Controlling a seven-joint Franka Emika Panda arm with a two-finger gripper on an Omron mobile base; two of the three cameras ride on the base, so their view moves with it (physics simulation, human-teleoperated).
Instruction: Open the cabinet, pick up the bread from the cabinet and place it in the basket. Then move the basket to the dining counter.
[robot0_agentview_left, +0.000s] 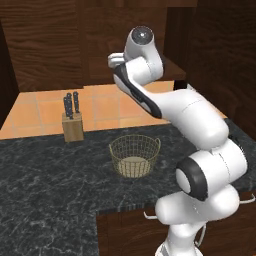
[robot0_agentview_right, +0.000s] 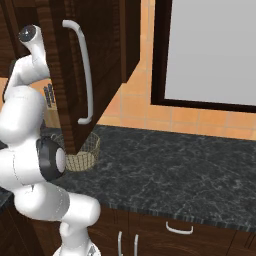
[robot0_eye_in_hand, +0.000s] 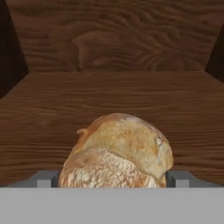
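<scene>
The bread (robot0_eye_in_hand: 124, 151), a golden-brown roll, lies on the wooden shelf inside the cabinet (robot0_eye_in_hand: 109, 96). My gripper (robot0_eye_in_hand: 113, 178) straddles it, one fingertip (robot0_eye_in_hand: 46, 178) pressed against each side. The cabinet door (robot0_agentview_right: 105, 55) stands swung open, its long silver bar handle (robot0_agentview_right: 84, 70) facing out. My arm (robot0_agentview_left: 150, 75) reaches up into the cabinet, and the hand is hidden there in the right base view. Below, the round tan wire basket (robot0_agentview_left: 135, 155) (robot0_agentview_right: 82, 155) stands on the black marbled counter (robot0_agentview_left: 50, 170) with nothing in it. The dining counter is out of view.
A wooden knife block (robot0_agentview_left: 73, 122) (robot0_agentview_right: 48, 100) stands behind the basket against the orange tiled wall. The open door hangs to the right of the basket. A dark-framed window (robot0_agentview_right: 210, 50) is at the right. Drawers with short silver handles (robot0_agentview_right: 179, 229) sit under the counter.
</scene>
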